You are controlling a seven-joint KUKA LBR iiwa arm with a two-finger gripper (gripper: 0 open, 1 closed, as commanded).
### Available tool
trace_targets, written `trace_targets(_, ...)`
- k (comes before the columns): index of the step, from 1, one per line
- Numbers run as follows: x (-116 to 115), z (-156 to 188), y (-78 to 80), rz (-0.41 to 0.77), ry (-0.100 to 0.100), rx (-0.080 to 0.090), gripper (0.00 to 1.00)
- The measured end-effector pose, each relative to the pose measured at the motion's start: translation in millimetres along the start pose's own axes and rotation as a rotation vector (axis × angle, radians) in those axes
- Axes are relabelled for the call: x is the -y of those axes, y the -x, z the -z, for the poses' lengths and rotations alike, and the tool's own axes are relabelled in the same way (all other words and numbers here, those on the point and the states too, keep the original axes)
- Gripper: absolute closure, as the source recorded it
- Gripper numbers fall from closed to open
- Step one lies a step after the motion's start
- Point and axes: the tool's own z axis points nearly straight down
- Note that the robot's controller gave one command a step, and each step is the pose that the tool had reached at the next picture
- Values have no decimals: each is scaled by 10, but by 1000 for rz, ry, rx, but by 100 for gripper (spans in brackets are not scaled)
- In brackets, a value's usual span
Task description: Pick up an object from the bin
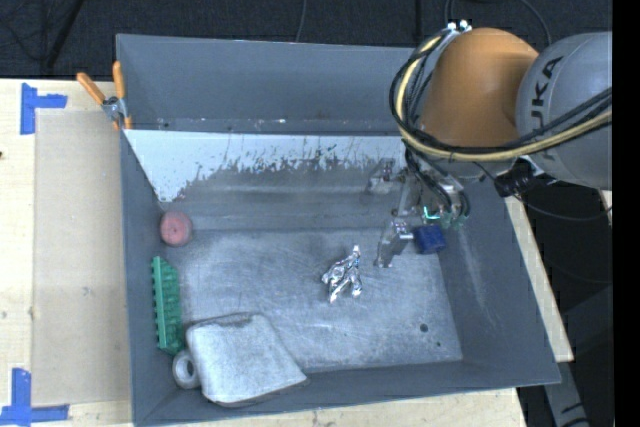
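My gripper point(397, 240) hangs low over the right half of the bin, under the arm's orange dome. A small blue block point(431, 239) sits right against its right side; I cannot tell whether it is gripped or lying on the floor. A crumpled piece of silver foil point(343, 277) lies on the bin floor just left of and below the gripper, apart from it.
At the bin's left wall lie a pink round disc point(176, 229) and a green comb-like strip point(166, 302). A grey folded cloth point(243, 356) and a small grey ring point(185, 370) fill the near left corner.
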Motion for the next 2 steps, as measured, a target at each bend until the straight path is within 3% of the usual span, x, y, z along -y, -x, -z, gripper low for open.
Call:
trace_targets(1,225,-1083,19,259,0,12,0)
trace_targets(2,-85,-1066,-157,353,-4,17,0)
